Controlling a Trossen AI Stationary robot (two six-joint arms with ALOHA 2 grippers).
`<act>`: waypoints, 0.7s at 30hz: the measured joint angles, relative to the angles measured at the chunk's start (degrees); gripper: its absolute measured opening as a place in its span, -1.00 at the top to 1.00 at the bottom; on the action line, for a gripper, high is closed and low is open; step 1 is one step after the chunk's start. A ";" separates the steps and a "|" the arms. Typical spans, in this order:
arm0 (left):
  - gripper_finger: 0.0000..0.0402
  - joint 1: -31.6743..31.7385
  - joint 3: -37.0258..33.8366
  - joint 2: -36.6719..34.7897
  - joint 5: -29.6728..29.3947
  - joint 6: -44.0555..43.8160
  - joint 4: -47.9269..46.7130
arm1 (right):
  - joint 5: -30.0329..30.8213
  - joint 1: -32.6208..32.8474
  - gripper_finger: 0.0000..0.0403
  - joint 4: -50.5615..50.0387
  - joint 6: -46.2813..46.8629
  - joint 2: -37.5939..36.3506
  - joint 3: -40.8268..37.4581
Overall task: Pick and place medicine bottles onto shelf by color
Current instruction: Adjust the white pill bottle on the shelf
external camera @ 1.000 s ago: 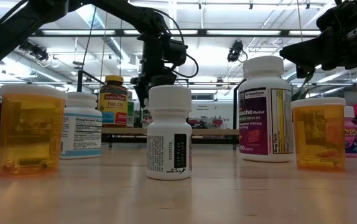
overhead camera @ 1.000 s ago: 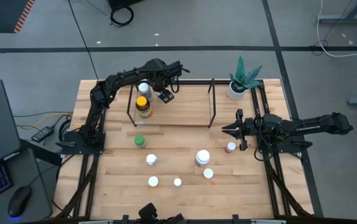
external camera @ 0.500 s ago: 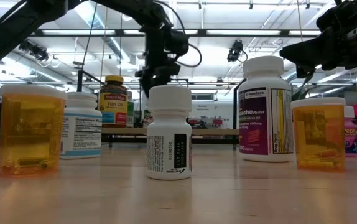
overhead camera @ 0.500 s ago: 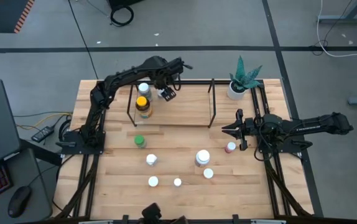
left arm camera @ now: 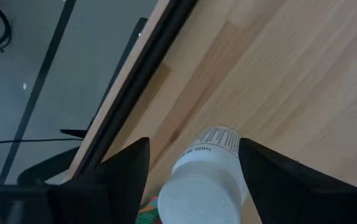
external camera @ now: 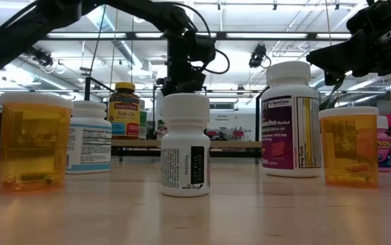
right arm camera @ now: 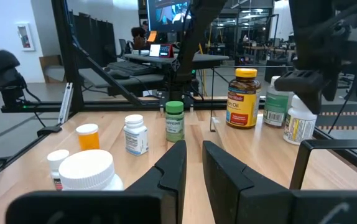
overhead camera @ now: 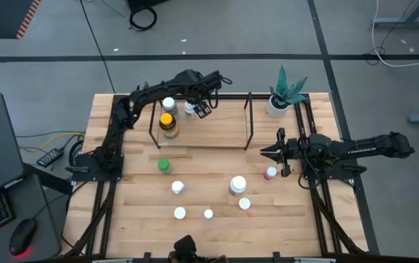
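My left gripper [overhead camera: 199, 109] hangs over the far part of the shelf [overhead camera: 220, 133], shut on a white-capped white bottle [left arm camera: 204, 186]; the right wrist view shows the same bottle [right arm camera: 300, 127] under it. On the shelf's left end stand a white-capped bottle [overhead camera: 168, 104] and a yellow-capped fish-oil bottle [overhead camera: 166, 121]. A green-capped bottle [overhead camera: 164, 166], a pink-capped one [overhead camera: 270, 173] and several white-capped ones [overhead camera: 236, 184] stand on the table. My right gripper [overhead camera: 266, 152] waits slightly open at the table's right, touching nothing. My left gripper has the white bottle between its two fingers [left arm camera: 127, 177], at its cap end [left arm camera: 231, 186]. The fingers slant steeply down onto it from above. The bottle stands on the shelf below them, label outward.
A potted green plant [overhead camera: 282, 95] stands at the table's far right corner. The shelf's black rods [overhead camera: 249, 120] rise around the board. Bare wood lies on the shelf's right half and between the bottles in front.
My left gripper has shifted a little toward the table's right and far edge above the shelf, tipping as it went, with the white bottle staying between its fingers. My right arm has kept still.
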 joint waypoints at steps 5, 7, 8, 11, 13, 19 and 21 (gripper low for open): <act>-0.18 -0.07 0.02 1.42 -0.69 0.69 -0.98 | -0.01 0.00 0.69 -0.01 -0.02 -0.01 0.00; -0.16 -0.07 0.02 1.41 -1.40 0.73 -1.41 | -0.02 -0.01 0.69 0.01 -0.01 -0.01 0.00; -0.16 -0.07 0.04 1.32 -2.00 0.71 -1.62 | -0.02 -0.01 0.69 0.00 -0.02 -0.02 0.00; -0.15 -0.07 0.03 1.31 -3.53 0.73 -3.98 | -0.02 0.00 0.69 0.01 -0.02 -0.02 0.00; -0.15 -0.07 0.04 1.31 -4.24 0.75 -5.18 | -0.02 -0.02 0.69 0.01 -0.02 -0.02 0.00; -0.15 -0.87 0.04 1.21 -4.25 2.51 -4.56 | -0.02 0.00 0.69 0.01 -0.02 -0.02 0.00; -0.15 -1.51 0.04 1.03 -4.28 3.63 -3.48 | -0.02 -0.02 0.69 0.01 -0.02 -0.01 0.00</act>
